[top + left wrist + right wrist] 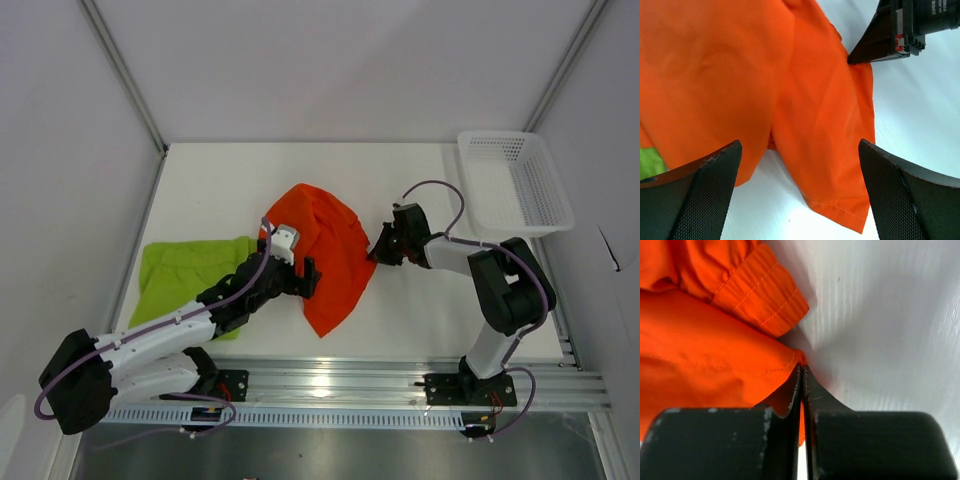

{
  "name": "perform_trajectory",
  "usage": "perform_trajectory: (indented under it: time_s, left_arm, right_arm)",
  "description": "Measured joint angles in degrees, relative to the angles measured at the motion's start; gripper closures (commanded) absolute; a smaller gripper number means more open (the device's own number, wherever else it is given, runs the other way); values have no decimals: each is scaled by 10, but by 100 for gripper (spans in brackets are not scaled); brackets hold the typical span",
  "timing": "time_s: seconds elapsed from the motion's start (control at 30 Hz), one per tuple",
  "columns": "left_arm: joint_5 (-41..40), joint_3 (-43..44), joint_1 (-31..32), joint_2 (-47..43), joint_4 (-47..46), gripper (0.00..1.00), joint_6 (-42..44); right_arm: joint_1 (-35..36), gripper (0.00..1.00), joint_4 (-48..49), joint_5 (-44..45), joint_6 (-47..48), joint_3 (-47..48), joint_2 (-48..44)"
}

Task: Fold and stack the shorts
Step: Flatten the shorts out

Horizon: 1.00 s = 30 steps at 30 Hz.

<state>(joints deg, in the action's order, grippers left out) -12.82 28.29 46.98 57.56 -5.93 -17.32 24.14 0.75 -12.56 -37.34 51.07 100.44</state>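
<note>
White tabletop [430,190], enclosed by pale walls, forms the work area. The orange-red shorts [325,250] lie bunched at the centre of the overhead frame. The lime green shorts [185,272] lie flat at centre left.

**Gripper state**
- Right gripper [378,250]: fingers pinched together on the right-hand hem of the orange-red shorts.
- Left gripper [305,278]: fingers spread wide above the orange cloth, holding nothing.

**Hazards**
- The right pinch sits at the very edge of the hem. A sideways pull is likely to strip the cloth out of it.
- The orange cloth is creased into several layers. If the left gripper closes on only some of them, expect a crooked fold.
- A strip of green shows under the orange edge at the lower left of the left wrist view. A low grasp there may pick up both garments.
- Both grippers work near each other, so watch for contact between them.

**Surroundings**
- The left arm lies across part of the lime green shorts and blocks stacking there.
- A white mesh basket [515,185] stands at the upper right, well apart from the cloth, and obstructs nothing.
</note>
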Motion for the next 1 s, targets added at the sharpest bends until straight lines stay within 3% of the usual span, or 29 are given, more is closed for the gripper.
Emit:
perform_trajectory:
  time_s: [0.13, 0.47, 0.8, 1.0]
  left_arm:
    - [5, 20, 26, 16, 3, 1, 15]
    - [-7, 119, 181, 86, 36, 1, 45]
    - [-127, 151, 269, 120, 119, 1, -4]
    - [-212, 170, 288, 186, 172, 1, -67]
  right_arm:
    - [1, 100, -19, -3, -11, -11, -42]
    - [61, 100, -146, 9, -48, 47, -256]
    - [106, 100, -224, 74, -123, 61, -285]
    - [127, 100, -240, 98, -152, 83, -290]
